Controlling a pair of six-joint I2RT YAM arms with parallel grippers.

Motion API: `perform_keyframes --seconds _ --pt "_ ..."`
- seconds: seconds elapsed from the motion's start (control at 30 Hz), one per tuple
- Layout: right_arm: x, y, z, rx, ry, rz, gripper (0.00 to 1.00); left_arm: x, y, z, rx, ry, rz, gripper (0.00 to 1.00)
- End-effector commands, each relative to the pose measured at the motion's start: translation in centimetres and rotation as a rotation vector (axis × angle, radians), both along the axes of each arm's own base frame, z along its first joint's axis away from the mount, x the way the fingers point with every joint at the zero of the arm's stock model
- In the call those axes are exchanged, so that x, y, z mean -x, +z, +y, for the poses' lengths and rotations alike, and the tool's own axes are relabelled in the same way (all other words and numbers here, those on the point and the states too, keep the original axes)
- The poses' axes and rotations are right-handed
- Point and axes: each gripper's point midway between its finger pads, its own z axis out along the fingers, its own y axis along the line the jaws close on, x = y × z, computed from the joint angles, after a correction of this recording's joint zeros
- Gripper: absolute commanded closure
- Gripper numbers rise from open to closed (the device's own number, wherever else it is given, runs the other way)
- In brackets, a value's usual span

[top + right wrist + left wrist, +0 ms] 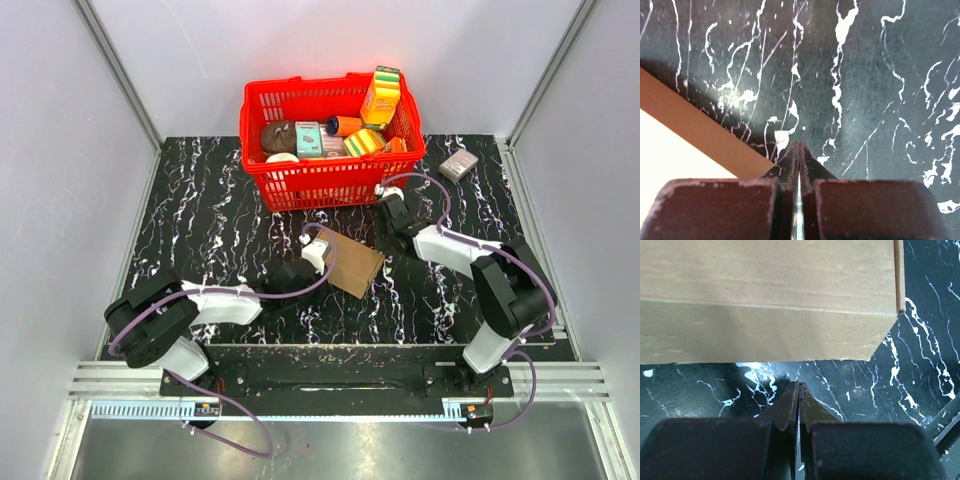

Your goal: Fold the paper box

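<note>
The paper box (pixel 357 266) lies on the tabletop (pixel 210 230), just ahead of the left end effector (pixel 799 386), whose fingers are pressed together and empty. The right end effector (pixel 798 145), likewise closed on nothing, has the box at its left.

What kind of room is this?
Probably a robot test booth, not a home: two robot arms bolted to a black marbled table, plain white walls around it, and a red basket of packages.
</note>
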Motion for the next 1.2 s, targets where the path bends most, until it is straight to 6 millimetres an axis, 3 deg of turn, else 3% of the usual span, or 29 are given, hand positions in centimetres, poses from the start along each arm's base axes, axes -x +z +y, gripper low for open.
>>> perform_keyframes --seconds 0.0,0.13,0.4,0.8,1.17 --pt "1.5 1.2 0.9 -0.095 0.025 0.016 1.00 0.2 1.2 -2.3 0.053 -0.046 -0.006 1.00" --pt "3.8 0.8 1.5 -0.170 0.043 0.065 1.00 0.8 0.8 -2.2 0.034 -0.052 0.007 1.00" --pt "6.9 1.8 3.5 -0.290 0.100 0.105 1.00 1.8 0.3 -1.8 0.004 -0.053 0.021 1.00" --pt "9.8 1.2 5.3 -0.303 0.150 0.150 1.00 1.6 0.0 -3.0 -0.023 -0.079 0.027 1.00" --pt "11.8 0.5 6.0 -0.336 0.145 0.188 1.00 1.5 1.2 -4.4 0.036 -0.084 0.020 1.00"
